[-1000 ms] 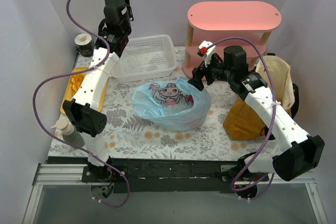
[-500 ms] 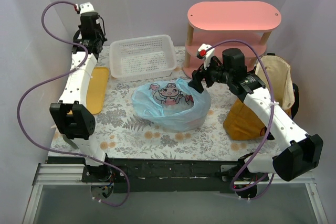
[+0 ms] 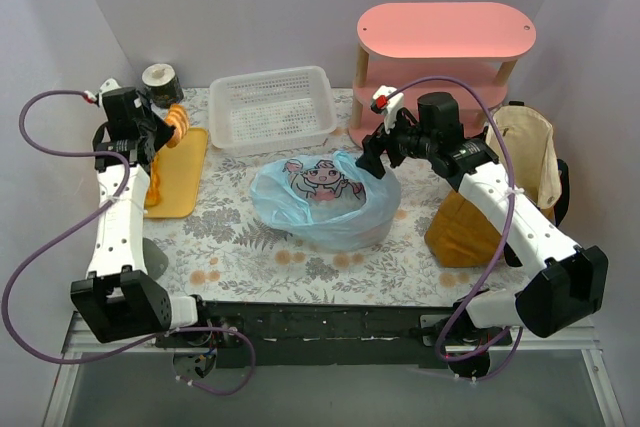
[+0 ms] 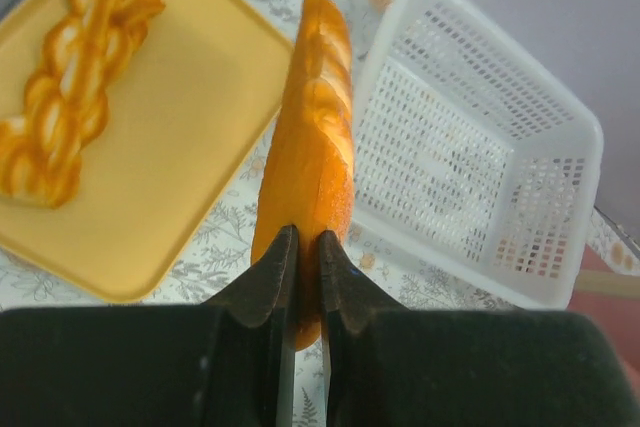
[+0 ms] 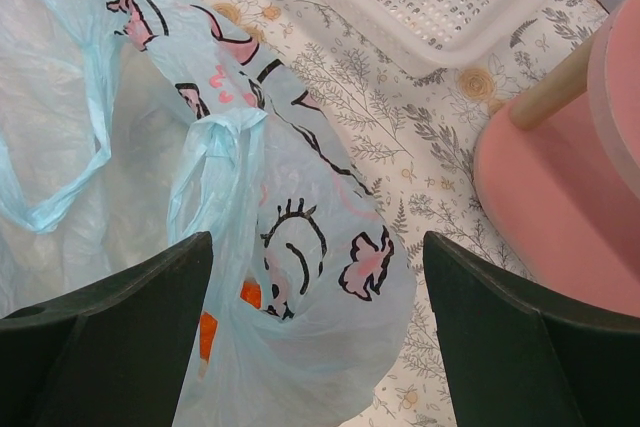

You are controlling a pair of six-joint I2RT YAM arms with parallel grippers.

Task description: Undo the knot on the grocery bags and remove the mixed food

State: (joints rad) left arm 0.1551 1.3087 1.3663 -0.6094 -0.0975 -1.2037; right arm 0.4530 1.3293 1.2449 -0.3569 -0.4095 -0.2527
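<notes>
L gripper (image 4: 300,239) pinching pastry slice (image 4: 318,97) edge-on, jaws nearly closed on its lower end, hanging it by the edge of yellow tray (image 4: 190,117) at frame left, prob to lay it beside the pastry piece (image 4: 65,87) lying there. R gripper (image 5: 315,277) gaping wide, gripping nothing, hovering over pale blue bag (image 3: 325,197) at centre, likely lining up next grab. Tote (image 3: 523,152) sitting far right.
</notes>
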